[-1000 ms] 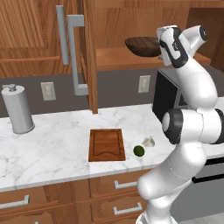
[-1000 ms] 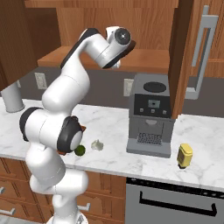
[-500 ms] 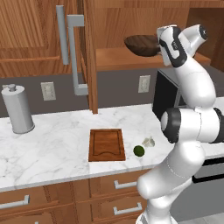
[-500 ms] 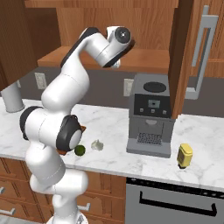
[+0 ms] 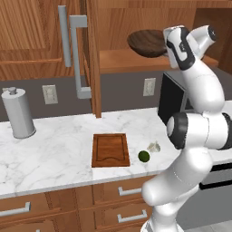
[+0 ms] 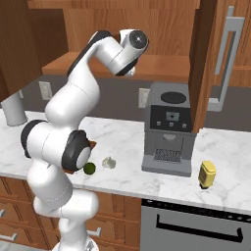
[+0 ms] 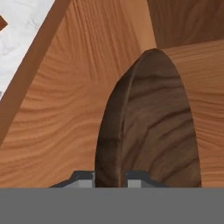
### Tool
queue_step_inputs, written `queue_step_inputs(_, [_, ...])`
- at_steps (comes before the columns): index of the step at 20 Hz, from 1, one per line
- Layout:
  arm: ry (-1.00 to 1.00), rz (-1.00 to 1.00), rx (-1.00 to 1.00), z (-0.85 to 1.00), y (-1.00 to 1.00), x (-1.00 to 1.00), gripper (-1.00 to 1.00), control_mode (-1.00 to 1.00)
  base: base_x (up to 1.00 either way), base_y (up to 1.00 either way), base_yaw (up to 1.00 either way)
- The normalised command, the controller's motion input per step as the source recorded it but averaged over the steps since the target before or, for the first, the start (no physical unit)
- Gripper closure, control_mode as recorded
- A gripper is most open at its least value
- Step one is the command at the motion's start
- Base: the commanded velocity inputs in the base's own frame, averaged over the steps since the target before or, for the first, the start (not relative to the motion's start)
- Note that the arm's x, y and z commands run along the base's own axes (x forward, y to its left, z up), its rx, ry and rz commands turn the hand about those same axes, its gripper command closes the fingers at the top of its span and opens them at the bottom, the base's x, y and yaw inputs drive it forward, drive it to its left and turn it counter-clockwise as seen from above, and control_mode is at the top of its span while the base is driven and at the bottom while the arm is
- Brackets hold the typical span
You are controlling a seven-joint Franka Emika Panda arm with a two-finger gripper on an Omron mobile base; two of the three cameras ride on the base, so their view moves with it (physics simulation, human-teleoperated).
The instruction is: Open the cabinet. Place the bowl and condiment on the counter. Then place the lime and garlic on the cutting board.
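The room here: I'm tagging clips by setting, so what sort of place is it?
A home kitchen, rendered: a marble counter under a wood wall cabinet, with a coffee machine and a cutting board on it.

Dark brown streaky-grained bowl [image 7: 148, 127]; white, grey-veined counter [image 5: 59, 149]; dark green lime [image 5: 143, 156].

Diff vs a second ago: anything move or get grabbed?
The tool closed on the rim of the bowl, which is now tilted in the grip, raised off the cabinet shelf; the arm barely shifted. Lime, garlic, cutting board and condiment unchanged.
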Motion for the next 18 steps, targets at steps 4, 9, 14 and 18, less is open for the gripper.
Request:
queue_step_inputs(4, [-0.03, -0.03, 0.0, 0.01, 0.0, -0.39, 1.0, -1.0, 0.0, 0.0, 0.0])
queue_step_inputs(9, [-0.05, -0.04, 0.0, 0.05, 0.0, -0.51, 1.0, -1.0, 0.0, 0.0, 0.0])
queue_step_inputs(14, [-0.02, -0.03, 0.0, 0.01, 0.0, -0.48, 1.0, -1.0, 0.0, 0.0, 0.0])
queue_step_inputs(18, [-0.01, -0.03, 0.0, 0.0, 0.0, -0.48, 1.0, -1.0, 0.0, 0.0, 0.0])
